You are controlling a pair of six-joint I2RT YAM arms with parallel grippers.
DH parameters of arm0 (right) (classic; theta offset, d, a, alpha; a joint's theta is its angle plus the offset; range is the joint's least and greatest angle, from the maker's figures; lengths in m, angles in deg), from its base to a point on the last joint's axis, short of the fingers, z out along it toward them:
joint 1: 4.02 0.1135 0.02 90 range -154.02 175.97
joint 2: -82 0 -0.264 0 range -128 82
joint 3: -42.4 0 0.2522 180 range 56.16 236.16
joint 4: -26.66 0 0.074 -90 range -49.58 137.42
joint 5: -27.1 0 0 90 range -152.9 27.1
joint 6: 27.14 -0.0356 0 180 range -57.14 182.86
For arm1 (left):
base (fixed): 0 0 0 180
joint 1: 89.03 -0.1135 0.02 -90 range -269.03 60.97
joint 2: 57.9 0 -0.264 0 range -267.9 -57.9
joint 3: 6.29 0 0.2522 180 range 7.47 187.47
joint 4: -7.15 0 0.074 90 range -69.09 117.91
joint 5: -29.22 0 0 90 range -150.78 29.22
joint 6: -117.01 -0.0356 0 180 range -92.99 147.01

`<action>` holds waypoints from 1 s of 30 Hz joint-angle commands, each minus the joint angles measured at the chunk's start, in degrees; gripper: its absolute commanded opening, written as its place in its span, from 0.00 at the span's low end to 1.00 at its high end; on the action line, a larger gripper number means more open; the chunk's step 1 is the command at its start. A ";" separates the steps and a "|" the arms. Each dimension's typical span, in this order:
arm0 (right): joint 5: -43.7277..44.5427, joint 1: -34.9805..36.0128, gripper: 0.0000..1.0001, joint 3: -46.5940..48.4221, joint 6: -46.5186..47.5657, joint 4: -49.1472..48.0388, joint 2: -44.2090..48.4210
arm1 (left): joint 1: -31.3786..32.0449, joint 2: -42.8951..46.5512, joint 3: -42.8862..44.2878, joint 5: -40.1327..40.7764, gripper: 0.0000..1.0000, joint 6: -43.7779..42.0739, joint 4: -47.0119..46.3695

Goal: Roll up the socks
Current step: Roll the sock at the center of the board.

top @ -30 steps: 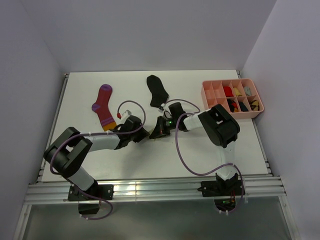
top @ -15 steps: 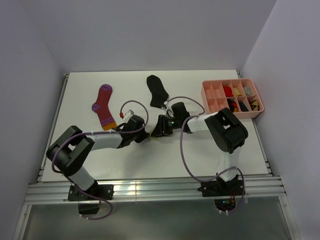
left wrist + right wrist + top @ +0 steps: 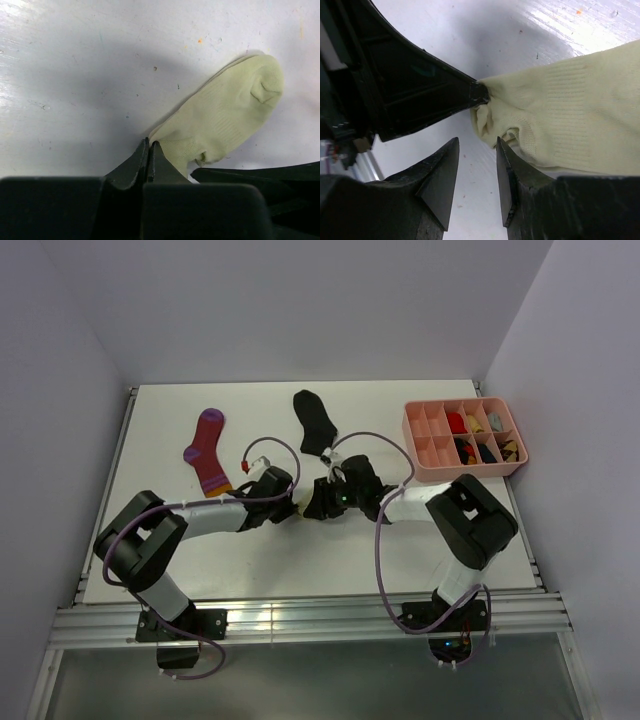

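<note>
The small cream sock [image 3: 225, 115] lies flat on the white table; in the top view the grippers hide it. My left gripper [image 3: 150, 143] is shut on the sock's open end, and it sits mid-table in the top view [image 3: 296, 506]. My right gripper [image 3: 477, 142] is open and empty. It faces the left one [image 3: 313, 503], with its right finger [image 3: 512, 170] against the bunched cuff of the cream sock [image 3: 570, 120]. The black ankle sock [image 3: 316, 422] and the magenta striped sock [image 3: 207, 450] lie flat farther back.
A pink compartment tray [image 3: 413, 430] holding several rolled socks stands at the back right. The table's rails run along the left and front edges. Both arms' purple cables loop above the table's middle.
The right arm's elbow has swung down and to the right, toward the front. Both grippers stay together at the cream sock, shifted only slightly.
</note>
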State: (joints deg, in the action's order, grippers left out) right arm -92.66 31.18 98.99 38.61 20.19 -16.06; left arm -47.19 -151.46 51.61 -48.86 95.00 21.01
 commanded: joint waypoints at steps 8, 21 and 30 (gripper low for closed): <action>10.50 5.40 0.45 -4.07 8.43 -10.53 3.93 | 0.43 -0.57 4.28 2.05 0.00 -1.89 4.38; 16.05 9.01 0.45 -2.75 11.86 -12.12 1.12 | 0.43 -1.54 5.34 1.70 0.00 -1.98 5.53; 16.66 10.85 0.44 -1.78 12.03 -10.97 -3.18 | 0.43 -1.54 5.87 1.44 0.00 -1.36 6.67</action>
State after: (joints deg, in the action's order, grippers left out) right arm -77.29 41.14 95.47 49.51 10.33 -17.65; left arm -47.14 -152.58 55.13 -47.96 93.69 26.54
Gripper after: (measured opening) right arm 0.444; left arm 0.016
